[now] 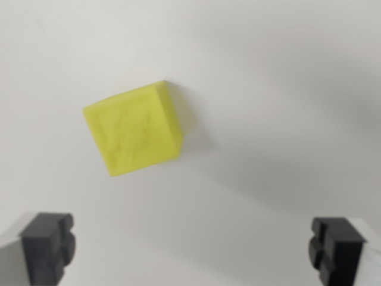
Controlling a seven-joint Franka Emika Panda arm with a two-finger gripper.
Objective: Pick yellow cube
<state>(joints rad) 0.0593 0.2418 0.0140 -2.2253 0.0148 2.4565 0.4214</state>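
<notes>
Yellow cube [133,128] on white surface [286,89], above spread-fingered end effector [193,247], untouched

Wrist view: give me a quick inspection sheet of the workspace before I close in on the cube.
Surface: plain white table, bare apart from the cube.
Job's things: yellow cube, resting on the table, rotated in the picture, left of centre, ungrasped.
Clutter: nothing seen.
Grippers: gripper open, black fingers at the bottom corners, wide apart, clear of the cube.
Cables: nothing seen.
Surroundings: nothing seen beyond the table.
</notes>
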